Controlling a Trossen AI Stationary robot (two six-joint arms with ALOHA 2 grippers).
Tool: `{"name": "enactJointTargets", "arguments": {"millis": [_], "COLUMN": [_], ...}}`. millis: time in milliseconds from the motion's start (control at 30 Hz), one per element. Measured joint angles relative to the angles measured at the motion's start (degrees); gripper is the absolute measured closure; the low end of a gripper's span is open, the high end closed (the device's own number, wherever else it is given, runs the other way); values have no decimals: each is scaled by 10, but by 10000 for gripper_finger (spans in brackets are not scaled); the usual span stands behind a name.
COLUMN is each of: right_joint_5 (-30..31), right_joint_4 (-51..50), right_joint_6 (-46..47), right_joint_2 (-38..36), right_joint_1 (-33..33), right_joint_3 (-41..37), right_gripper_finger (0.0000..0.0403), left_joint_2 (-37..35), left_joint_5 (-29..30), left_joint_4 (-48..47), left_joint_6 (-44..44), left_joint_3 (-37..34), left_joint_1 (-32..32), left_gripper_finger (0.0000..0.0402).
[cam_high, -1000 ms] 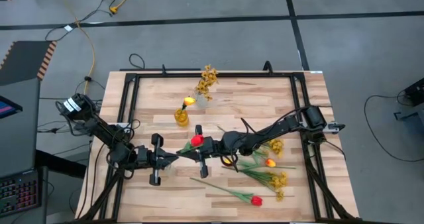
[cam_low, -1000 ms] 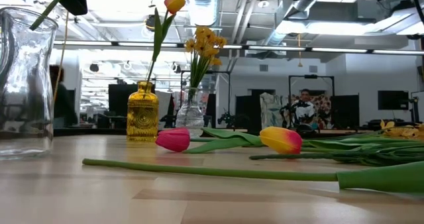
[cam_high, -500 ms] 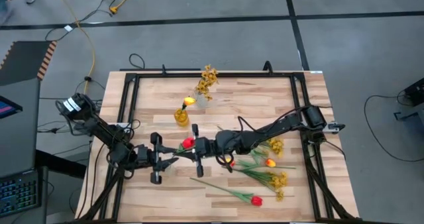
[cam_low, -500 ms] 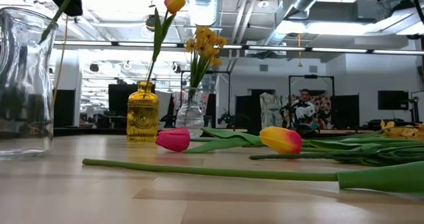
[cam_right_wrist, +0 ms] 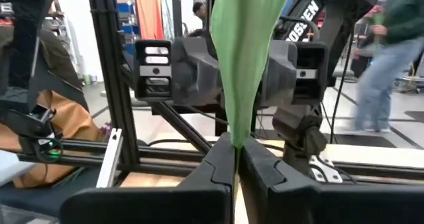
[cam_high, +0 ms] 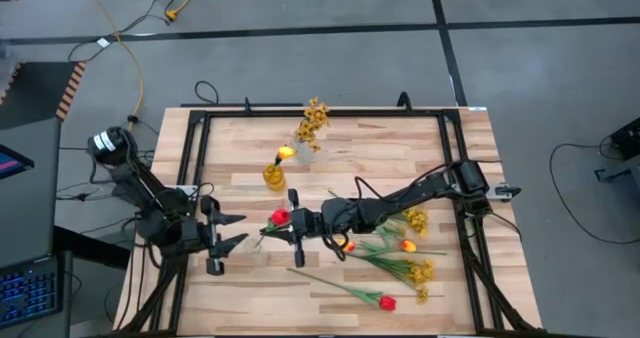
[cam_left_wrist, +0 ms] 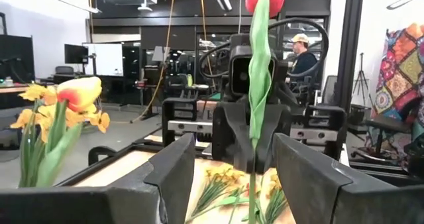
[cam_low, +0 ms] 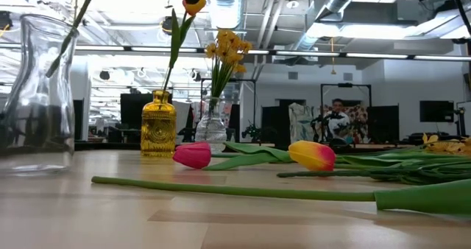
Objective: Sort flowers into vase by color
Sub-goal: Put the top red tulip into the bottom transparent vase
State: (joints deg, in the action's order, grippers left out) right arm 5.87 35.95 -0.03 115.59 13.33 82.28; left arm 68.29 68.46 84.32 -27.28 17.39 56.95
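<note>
Standing upright over the clear vase (cam_low: 40, 94) at the table's (cam_high: 350, 148) left front, the red tulip (cam_high: 279, 217) has its stem pinched in the right gripper (cam_high: 296, 226), while the left gripper (cam_high: 232, 229), jaws spread, sits just beside, holding nothing.

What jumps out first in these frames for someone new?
The red tulip held upright mid-table: the right gripper is shut on its stem, while the left gripper, fingers open, faces it from the table's left side. Behind them, a yellow vase holds a yellow-orange tulip, next to a clear vase of mustard-yellow sprays. More loose flowers lie on the table's right side.
</note>
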Motion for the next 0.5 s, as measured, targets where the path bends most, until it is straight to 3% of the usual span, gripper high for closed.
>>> {"name": "enactJointTargets", "arguments": {"millis": [500], "right_joint_5": [0], "right_joint_4": [-54], "right_joint_6": [1], "right_joint_2": [0], "right_joint_1": [0], "right_joint_3": [5], "right_gripper_finger": [365], "left_joint_2": [-13], "left_joint_5": [0], "left_joint_4": [-1], "left_joint_6": [-22], "left_joint_3": [0], "left_joint_1": [3], "left_gripper_finger": [209]}}
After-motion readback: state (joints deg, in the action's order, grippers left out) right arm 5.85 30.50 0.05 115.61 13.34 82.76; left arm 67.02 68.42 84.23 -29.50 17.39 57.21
